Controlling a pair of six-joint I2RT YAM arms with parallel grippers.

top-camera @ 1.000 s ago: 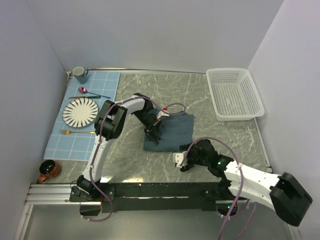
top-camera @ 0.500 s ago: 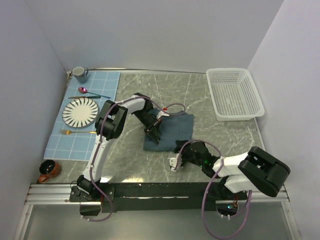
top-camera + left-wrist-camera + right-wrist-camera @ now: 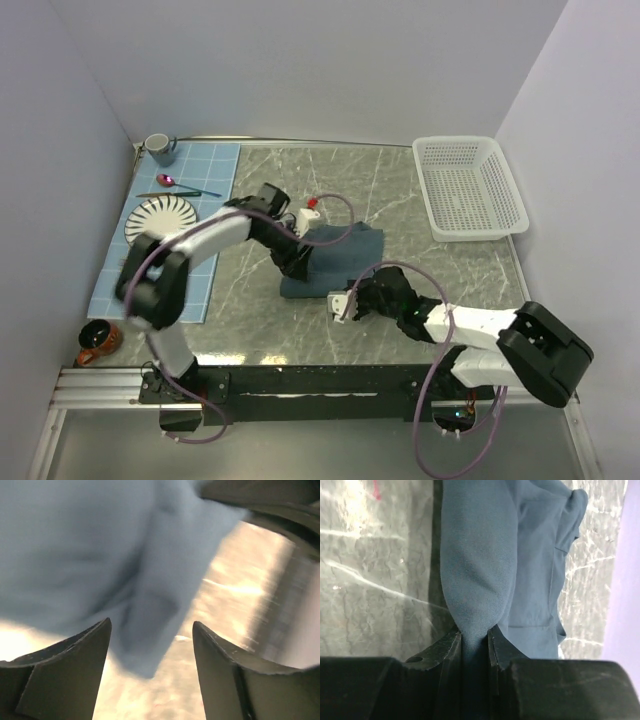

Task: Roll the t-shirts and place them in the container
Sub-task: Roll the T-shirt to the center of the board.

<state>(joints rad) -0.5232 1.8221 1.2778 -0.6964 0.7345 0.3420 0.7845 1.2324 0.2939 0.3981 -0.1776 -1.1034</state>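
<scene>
The dark slate-blue t-shirt lies folded on the marble table, mid-view. My left gripper is at its left edge. In the left wrist view it is open, a loose corner of the t-shirt hanging blurred between and beyond the fingers, not pinched. My right gripper is at the shirt's near edge. In the right wrist view its jaws are shut on a raised fold of the t-shirt, the cloth drawn up into a ridge.
A white basket stands at the back right. On the left lies a light blue gridded placemat with a striped plate, a spoon, a fork and a grey mug. A brown mug sits near the front left corner.
My left gripper has opened, let go of the shirt and shifted toward its left edge. My right gripper moved in to the near edge and closed on a fold of cloth.
</scene>
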